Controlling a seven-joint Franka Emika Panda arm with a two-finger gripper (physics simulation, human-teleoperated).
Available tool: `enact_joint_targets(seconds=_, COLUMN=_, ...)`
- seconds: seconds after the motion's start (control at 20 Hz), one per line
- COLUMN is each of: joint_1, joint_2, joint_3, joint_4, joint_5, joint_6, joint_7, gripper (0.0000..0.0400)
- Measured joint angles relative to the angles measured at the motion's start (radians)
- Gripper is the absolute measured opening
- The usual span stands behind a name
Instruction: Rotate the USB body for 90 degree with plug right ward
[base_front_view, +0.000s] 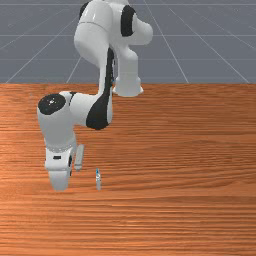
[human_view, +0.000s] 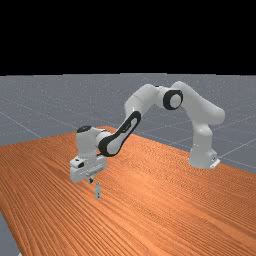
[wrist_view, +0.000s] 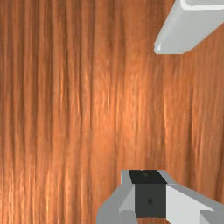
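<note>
The gripper is at the left of the front view, where the hand hides its lower end. In the far view the gripper points down above the wood, and in the wrist view the gripper stands at the picture's edge. The small light grey USB body, with a bit of blue at one end, lies a short way to the front view's right of the hand, apart from it. The far view has the USB body below and beside the hand. A grey-white block, apparently the gripper's other finger, rises toward the camera.
Orange-brown wood of the table surrounds the USB body. The arm reaches over from its base at the far view's right. One table edge runs along the far view's left.
</note>
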Motion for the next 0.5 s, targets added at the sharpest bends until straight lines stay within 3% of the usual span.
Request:
enact_joint_targets(seconds=0.2, joint_1=-0.012, joint_2=0.028, joint_3=0.016, joint_4=-0.003, joint_5=0.016, joint_6=0.032, joint_7=-0.014, gripper=0.0)
enact_joint_targets(seconds=0.25, joint_1=0.011, joint_2=0.019, joint_3=-0.005, joint_4=-0.024, joint_5=0.02, joint_6=0.044, joint_7=0.067, gripper=0.0)
enact_joint_targets(seconds=0.5, joint_1=0.07, joint_2=-0.015, joint_3=0.005, joint_4=-0.088, joint_5=0.013, joint_6=0.072, joint_7=0.112, gripper=0.0)
